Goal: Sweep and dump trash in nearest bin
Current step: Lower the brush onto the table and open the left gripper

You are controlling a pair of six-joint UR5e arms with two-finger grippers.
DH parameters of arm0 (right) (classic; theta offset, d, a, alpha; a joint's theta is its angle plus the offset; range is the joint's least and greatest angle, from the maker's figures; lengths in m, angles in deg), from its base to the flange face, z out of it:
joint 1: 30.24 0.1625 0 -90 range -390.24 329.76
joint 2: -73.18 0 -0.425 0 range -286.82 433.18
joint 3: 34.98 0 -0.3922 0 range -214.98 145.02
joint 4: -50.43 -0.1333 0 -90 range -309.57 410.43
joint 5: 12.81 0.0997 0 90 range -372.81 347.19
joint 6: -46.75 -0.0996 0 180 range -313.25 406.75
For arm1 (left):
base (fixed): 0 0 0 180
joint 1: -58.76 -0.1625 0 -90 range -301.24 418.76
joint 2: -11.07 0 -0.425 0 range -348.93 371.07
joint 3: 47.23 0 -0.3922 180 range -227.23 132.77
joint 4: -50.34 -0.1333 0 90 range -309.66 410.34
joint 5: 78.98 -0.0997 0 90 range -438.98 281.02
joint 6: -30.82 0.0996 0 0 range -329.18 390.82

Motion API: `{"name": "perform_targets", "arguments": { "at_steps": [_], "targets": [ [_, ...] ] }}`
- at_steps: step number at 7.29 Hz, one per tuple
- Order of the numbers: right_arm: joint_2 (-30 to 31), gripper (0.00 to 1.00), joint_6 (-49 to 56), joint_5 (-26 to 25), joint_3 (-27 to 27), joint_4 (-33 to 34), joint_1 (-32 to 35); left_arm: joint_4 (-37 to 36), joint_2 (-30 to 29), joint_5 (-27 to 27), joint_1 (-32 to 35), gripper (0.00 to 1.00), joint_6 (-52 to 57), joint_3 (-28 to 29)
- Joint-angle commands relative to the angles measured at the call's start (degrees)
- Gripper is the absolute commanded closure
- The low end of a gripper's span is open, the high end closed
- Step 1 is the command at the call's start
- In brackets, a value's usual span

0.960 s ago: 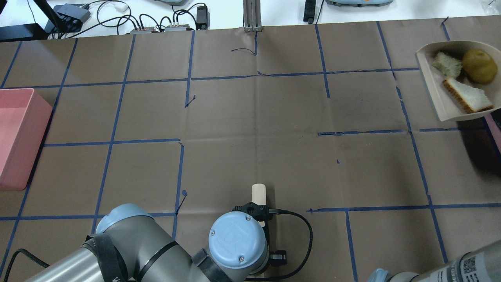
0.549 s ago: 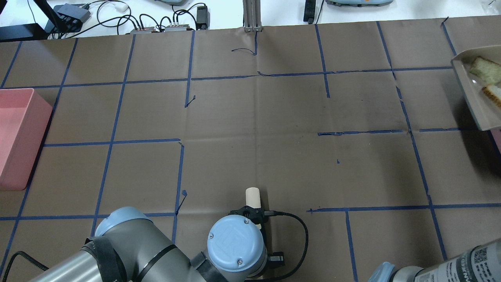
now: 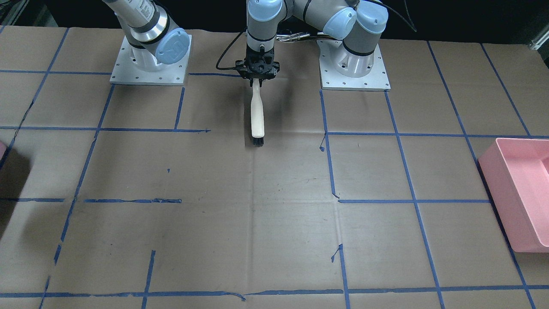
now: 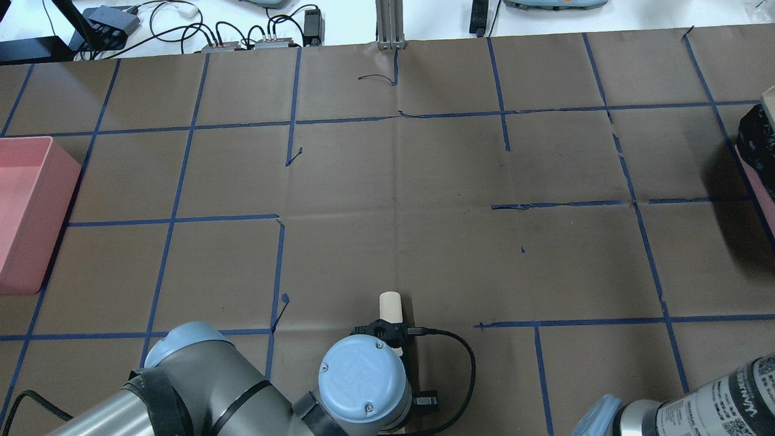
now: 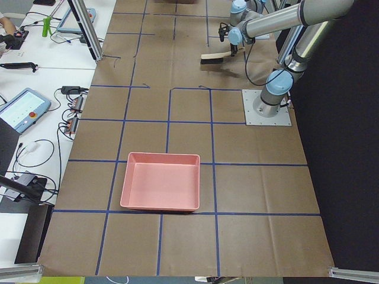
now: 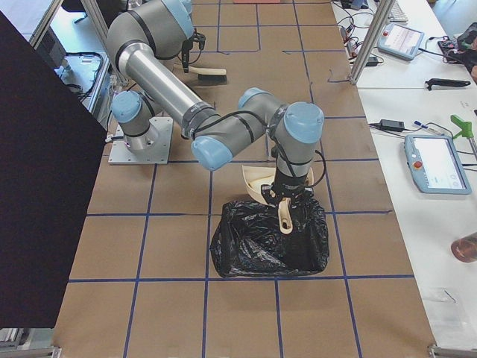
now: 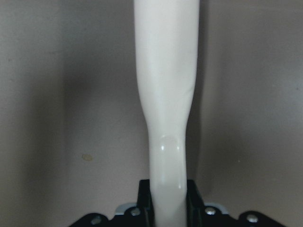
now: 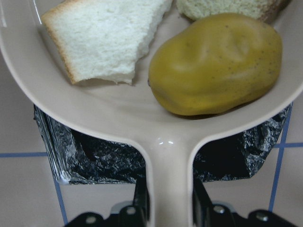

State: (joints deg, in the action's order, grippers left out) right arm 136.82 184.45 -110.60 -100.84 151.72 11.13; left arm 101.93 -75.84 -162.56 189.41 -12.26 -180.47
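Right gripper (image 8: 169, 201): fingers pinched on the dustpan (image 8: 118, 113) handle, one each side. The pan spreads out straight ahead of it.

In the pan:
- white bread slice (image 8: 102, 38), tan crust, forward-left of the gripper
- second slice (image 8: 227, 7), speckled, at the far edge and cut off by the frame
- yellow-green fruit (image 8: 215, 64), forward-right, touching or nearly touching the second slice

All three sit in the pan, none in the bin (image 4: 764, 191). The bin is directly below the pan and gripper. It is lined with a black bag (image 8: 94, 158), and only a pink sliver of its wall shows from overhead. From the right side the pan hangs over the bag's edge nearest the middle of the table; I can't tell whether it is tipped.

Left gripper (image 7: 168, 205): clamped on the cream handle of the brush (image 3: 257, 111). The handle runs straight out from it over the brown table paper (image 3: 274, 193), dark bristles at the far end. Bristles look down at the paper, but I can't confirm contact.

Pink tub (image 5: 160, 188): well away on the left gripper's outer side, flat on the paper, its pink floor in plain view.
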Motion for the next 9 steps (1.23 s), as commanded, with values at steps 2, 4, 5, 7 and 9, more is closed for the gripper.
{"name": "perform_targets", "arguments": {
  "at_steps": [2, 4, 5, 7, 9],
  "targets": [
    [-4.8, 1.00, 7.8, -0.1, 5.9, 0.3, -4.9, 0.0, 0.6, -0.3, -0.1, 0.28, 0.3, 0.5],
    [-5.5, 1.00, 10.6, 0.1, 6.5, 0.7, -9.0, -0.3, 1.0, -0.3, -1.2, 0.17, 0.5, 1.9],
    [-5.7, 1.00, 11.4, 0.0, 6.3, 2.1, -9.5, -0.2, 0.9, -0.4, -2.4, 0.12, 1.2, 4.5],
    [-5.7, 0.98, 11.9, -0.5, 6.3, 4.1, -9.6, 0.8, 0.8, -0.4, -8.2, 0.04, 16.7, 11.1],
    [-5.6, 0.96, 10.9, -1.0, 5.8, 9.1, -9.6, 10.2, 0.4, -0.2, -14.5, 0.02, 23.0, 19.0]
  ]
}}
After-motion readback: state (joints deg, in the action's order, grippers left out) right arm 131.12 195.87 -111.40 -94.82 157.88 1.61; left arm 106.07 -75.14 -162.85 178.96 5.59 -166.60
